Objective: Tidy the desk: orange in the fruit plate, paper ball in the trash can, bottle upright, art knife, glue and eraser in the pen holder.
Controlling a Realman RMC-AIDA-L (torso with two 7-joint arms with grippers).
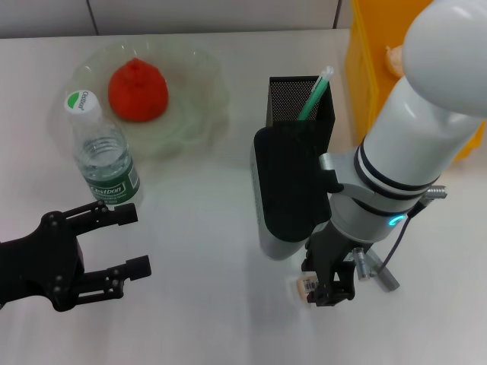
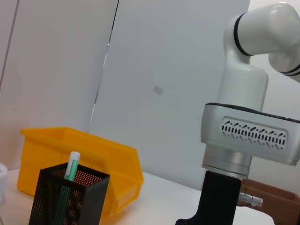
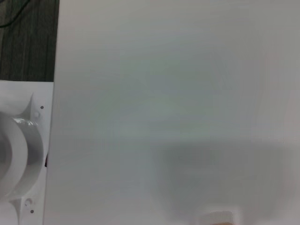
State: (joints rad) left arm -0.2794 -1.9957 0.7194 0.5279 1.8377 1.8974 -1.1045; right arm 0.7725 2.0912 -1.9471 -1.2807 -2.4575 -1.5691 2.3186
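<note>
The right claw [image 1: 329, 293] points straight down at the white desk [image 1: 205, 304] in front of the robot, its black fingers closed on the tiny beige rectangular eraser [image 1: 306, 287], which shows at the fingers' left side right at the desk surface; whether the eraser is resting on the desk or lifted just off it cannot be told. In the right wrist view only a pale sliver of that eraser [image 3: 214, 218] appears at the frame's edge against the desk. The left claw [image 1: 114, 243] hovers low at the near left of the desk with its two black fingers spread wide and nothing between them, just in front of the small clear plastic water bottle with a dark green label and white-and-green cap [image 1: 103, 156], which stands upright. Behind the bottle sits the wide translucent pale-green fruit plate with a ruffled rim [image 1: 202, 114], and the red-orange round orange with a puckered top [image 1: 138, 90] lies inside it. The tall square black metal-mesh pen holder [image 1: 298, 103] stands behind the right arm, holding a green stick with a white tip [image 1: 317, 93] that leans against its far right corner. To the right of the holder is the large bright yellow plastic trash can [image 1: 365, 68], with something pale and crumpled [image 1: 394, 57] visible inside it.
</note>
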